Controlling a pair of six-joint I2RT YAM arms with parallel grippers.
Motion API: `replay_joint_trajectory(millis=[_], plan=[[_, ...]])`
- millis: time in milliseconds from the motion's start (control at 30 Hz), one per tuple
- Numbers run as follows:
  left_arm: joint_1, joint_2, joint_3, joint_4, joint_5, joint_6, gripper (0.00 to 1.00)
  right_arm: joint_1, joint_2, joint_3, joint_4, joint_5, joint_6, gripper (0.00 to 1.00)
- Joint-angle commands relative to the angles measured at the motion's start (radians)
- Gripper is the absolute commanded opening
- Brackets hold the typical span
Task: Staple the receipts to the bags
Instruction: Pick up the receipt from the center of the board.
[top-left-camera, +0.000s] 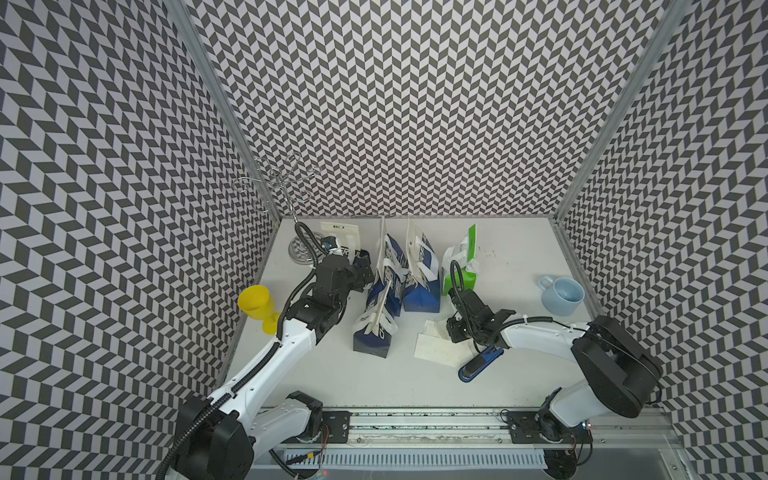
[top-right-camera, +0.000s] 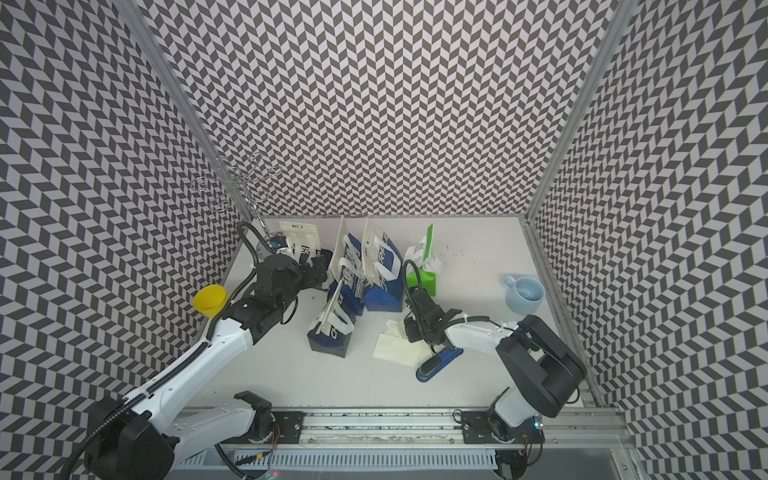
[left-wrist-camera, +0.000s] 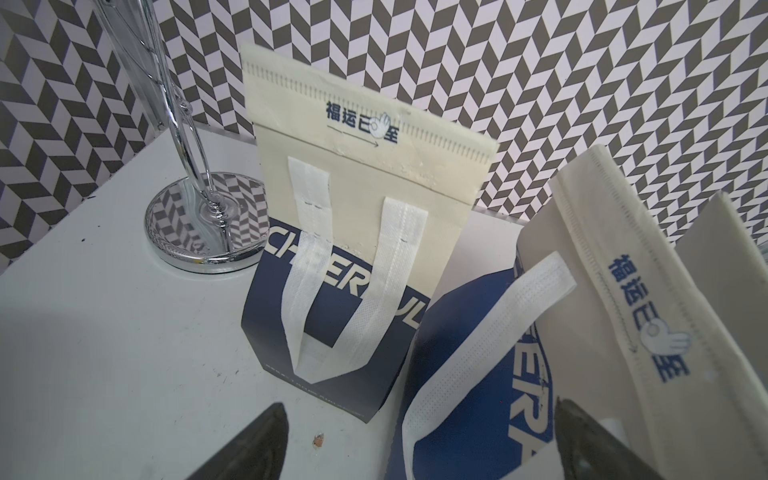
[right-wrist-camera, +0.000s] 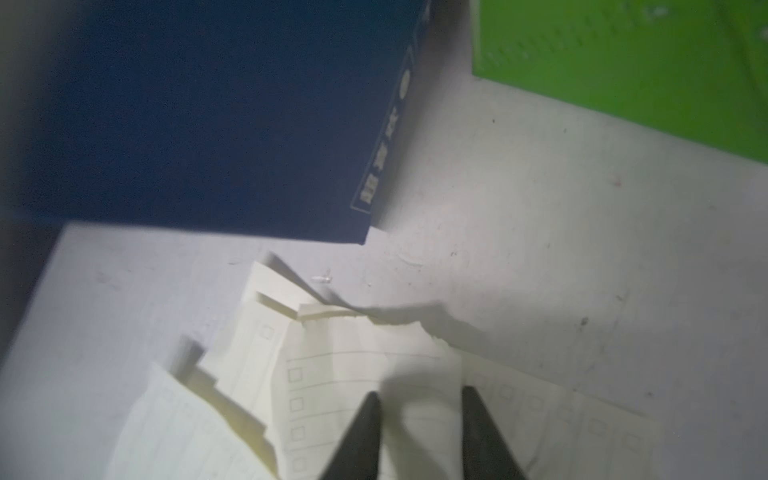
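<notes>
Right wrist view: right fingers (right-wrist-camera: 361, 440) narrow astride the receipts (right-wrist-camera: 332, 374), pinch uncertain; thin paper, likely floppy and light, best taken by a raised edge; left fingers (left-wrist-camera: 257, 444) spread wide.

The dark blue paper carrier bags (top-left-camera: 422, 297) look matt; their white handles (left-wrist-camera: 392, 257) are dimpled, woven-looking tape. The bright green paper bag (top-left-camera: 469, 279) is matt too. In front of it, the cream paper receipts (right-wrist-camera: 332, 365) are thin and creased. To its left the chrome wire stand (left-wrist-camera: 178, 224) is mirror-glossy; to its right the pale blue mug (top-left-camera: 561, 297) shines smooth.
</notes>
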Motion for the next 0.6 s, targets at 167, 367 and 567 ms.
replay_joint_trajectory(millis=[167, 367, 567], plan=[[-0.005, -0.012, 0.095, -0.038, 0.022, 0.04, 0.98, 0.006, -0.092, -0.021, 0.035, 0.012, -0.016, 0.0], [-0.005, -0.03, 0.159, -0.042, 0.077, 0.1, 0.9, 0.006, -0.223, 0.019, 0.008, 0.067, -0.035, 0.0], [0.001, -0.077, 0.236, -0.026, 0.193, 0.172, 0.85, 0.004, -0.331, 0.1, -0.047, 0.081, -0.084, 0.0]])
